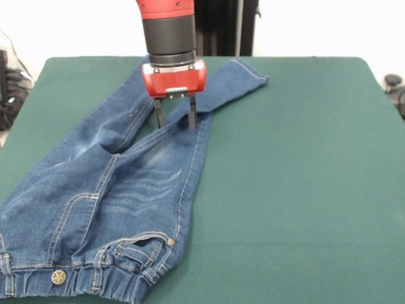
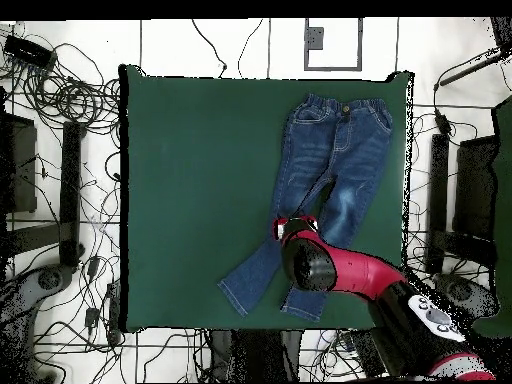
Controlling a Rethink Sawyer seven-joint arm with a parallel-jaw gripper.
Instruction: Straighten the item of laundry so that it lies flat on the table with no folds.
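Note:
The item of laundry, a pair of small blue jeans (image 1: 126, 190), lies on the green table (image 1: 304, 158) with its gathered waistband and metal button at the near left corner. One leg runs up to a hem at the far middle and bends away from the other leg. My gripper (image 1: 175, 120) stands open right over that bend, its two fingertips (image 1: 192, 120) down at the denim and nothing pinched between them. From overhead the jeans (image 2: 340, 150) spread from the waistband toward the arm, one leg slants off to a hem (image 2: 245, 290), and the gripper (image 2: 293, 228) covers the bend in that leg.
The jeans sit along one side of the table (image 2: 190, 180), with the waistband close to its edge. Cables (image 2: 70, 100) and dark equipment (image 2: 20, 150) lie on the floor around the table. Black posts (image 1: 224, 25) stand behind the far edge.

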